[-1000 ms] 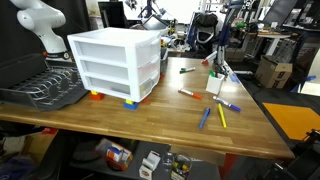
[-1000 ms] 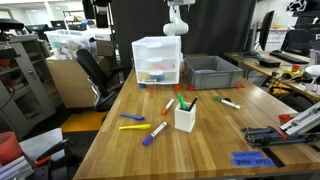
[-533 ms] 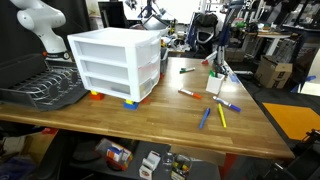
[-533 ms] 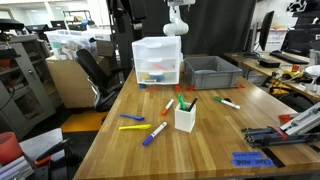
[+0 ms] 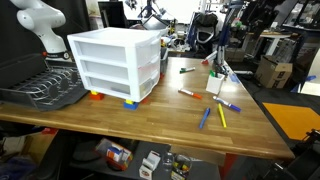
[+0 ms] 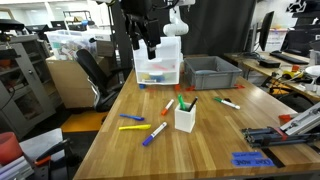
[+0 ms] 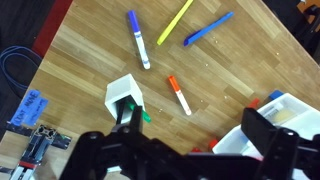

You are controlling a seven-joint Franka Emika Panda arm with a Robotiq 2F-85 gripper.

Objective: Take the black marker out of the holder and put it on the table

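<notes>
Claw (image 6: 142,48) now in frame, high above table (image 6: 215,145) | wrist view alone shows jaws apart, holder (image 7: 124,97) below

The gripper (image 7: 190,150) comes into the wrist view from 6 o'clock and looks straight down. Its two dark fingers (image 7: 110,155) are spread wide apart, one near 7 o'clock and one near 4 o'clock. In an exterior view the dark gripper (image 6: 142,45) hangs high up near 12 o'clock, pointing down. A part of the white arm (image 6: 177,20) shows at its 3 o'clock side. In an exterior view a bent part of the white arm (image 5: 35,20) sits at 10 o'clock.
</notes>
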